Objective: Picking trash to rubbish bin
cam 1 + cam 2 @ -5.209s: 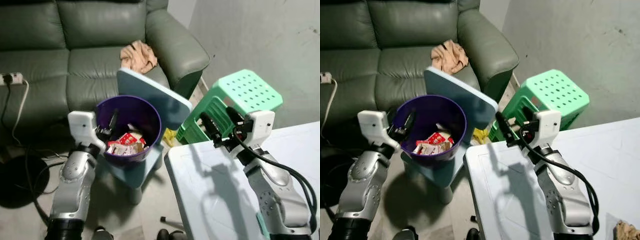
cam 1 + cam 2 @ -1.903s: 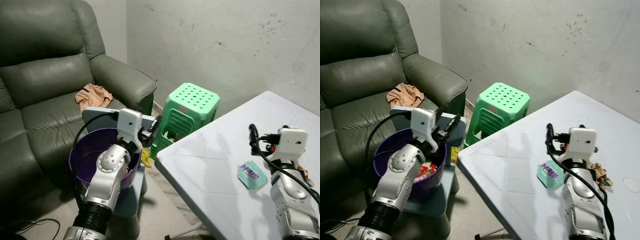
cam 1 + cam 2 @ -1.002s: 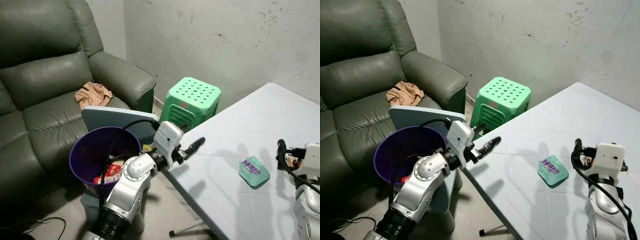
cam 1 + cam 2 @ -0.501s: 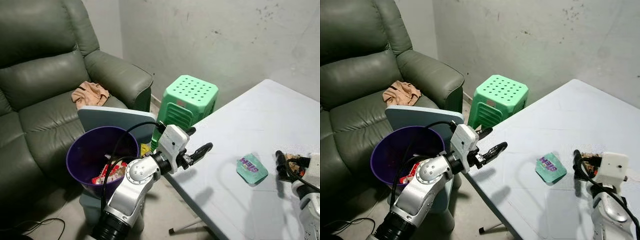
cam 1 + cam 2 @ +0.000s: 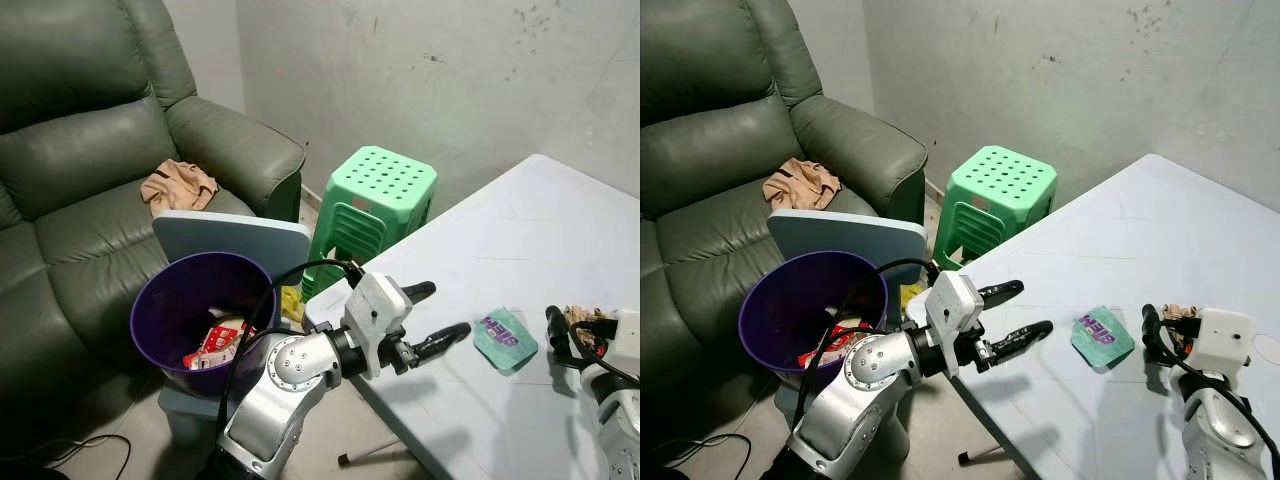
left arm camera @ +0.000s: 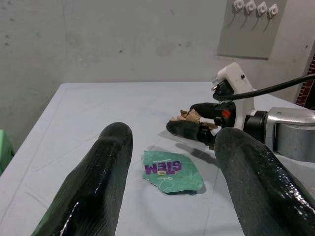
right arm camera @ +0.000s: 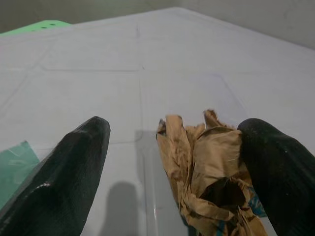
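Change: left hand (image 5: 428, 318) has been swinging from the purple plastic rubbish bin (image 5: 160, 300) out over the pale grey surface (image 5: 500, 250); a new pick is likely beginning.
Left hand: spread wide, gripping nothing, aiming at the flat teal "STEM" wrapper (image 5: 505, 338).
Right hand (image 7: 172, 162): fingers parted, straddling the crumpled brown paper wrapper (image 7: 211, 177).

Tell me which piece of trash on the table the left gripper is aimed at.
The flat green packet, lying ahead of the open left gripper; the crumpled brown wrapper sits between the right gripper's fingers.

"STEM" on green packet (image 6: 172, 171)
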Tool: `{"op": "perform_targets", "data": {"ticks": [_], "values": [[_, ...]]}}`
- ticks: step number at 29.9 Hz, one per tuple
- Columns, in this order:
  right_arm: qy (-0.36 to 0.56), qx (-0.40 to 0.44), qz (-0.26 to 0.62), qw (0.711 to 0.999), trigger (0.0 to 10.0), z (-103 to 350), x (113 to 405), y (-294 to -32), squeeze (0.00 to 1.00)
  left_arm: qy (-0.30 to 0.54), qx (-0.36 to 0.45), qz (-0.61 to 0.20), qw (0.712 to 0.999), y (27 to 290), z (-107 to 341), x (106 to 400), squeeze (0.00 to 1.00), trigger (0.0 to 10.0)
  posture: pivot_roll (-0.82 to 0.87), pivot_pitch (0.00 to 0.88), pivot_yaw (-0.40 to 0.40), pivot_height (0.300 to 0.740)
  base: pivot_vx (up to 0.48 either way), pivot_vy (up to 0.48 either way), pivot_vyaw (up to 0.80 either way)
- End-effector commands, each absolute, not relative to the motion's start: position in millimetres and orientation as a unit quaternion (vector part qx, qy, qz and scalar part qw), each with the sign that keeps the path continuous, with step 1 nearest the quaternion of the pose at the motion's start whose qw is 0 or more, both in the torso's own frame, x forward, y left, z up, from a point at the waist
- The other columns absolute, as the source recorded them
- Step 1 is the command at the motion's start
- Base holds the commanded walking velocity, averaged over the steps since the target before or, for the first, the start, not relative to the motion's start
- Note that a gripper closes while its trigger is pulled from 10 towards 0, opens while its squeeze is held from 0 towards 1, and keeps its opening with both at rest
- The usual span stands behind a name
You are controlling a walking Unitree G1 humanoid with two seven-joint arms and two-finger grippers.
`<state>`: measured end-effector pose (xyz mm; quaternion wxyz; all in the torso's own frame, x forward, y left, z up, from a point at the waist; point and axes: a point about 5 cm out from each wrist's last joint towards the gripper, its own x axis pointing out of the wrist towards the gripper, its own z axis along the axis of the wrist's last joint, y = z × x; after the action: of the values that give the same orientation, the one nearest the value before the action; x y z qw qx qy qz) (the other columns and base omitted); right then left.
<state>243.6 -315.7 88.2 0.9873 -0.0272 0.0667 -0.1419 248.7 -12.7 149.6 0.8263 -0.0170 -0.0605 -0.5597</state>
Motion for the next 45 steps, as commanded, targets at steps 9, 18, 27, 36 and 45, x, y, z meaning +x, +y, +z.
{"op": "perform_targets", "data": {"ticks": [9, 18, 27, 36, 45], "values": [[0.119, -0.027, -0.186, 0.975, 0.0, 75.0, 233.2, -330.5, 0.0, -0.059, -0.022, -0.567, 0.821, -11.8, 154.2, 246.6, 0.0, 10.0, -0.09, 0.094, -0.054, 0.74, 0.0, 0.0, 0.0], [0.103, -0.031, -0.181, 0.978, 0.0, 79.7, 235.1, -329.6, 0.0, -0.058, -0.021, -0.563, 0.824, -10.5, 155.2, 247.5, 0.0, 10.0, -0.09, 0.097, -0.056, 0.74, 0.0, 0.0, 0.0], [0.094, -0.035, -0.174, 0.98, 0.0, 81.8, 236.9, -327.4, 0.0, -0.06, -0.022, -0.559, 0.827, -9.2, 156.0, 248.6, 0.0, 10.0, -0.09, 0.096, -0.058, 0.74, 0.0, 0.0, 0.0], [0.082, -0.039, -0.169, 0.982, 0.0, 84.5, 238.2, -327.1, 0.0, -0.062, -0.021, -0.556, 0.829, -7.5, 157.2, 250.5, 0.0, 10.0, -0.08, 0.087, -0.059, 0.74, 0.0, 0.0, 0.0], [0.03, -0.037, -0.127, 0.991, 0.0, 101.2, 249.4, -318.9, 0.0, -0.075, -0.024, -0.508, 0.858, 14.7, 168.9, 272.8, 0.0, 10.0, -0.07, 0.067, -0.062, 0.74, 0.0, 0.0, 0.0]]}}
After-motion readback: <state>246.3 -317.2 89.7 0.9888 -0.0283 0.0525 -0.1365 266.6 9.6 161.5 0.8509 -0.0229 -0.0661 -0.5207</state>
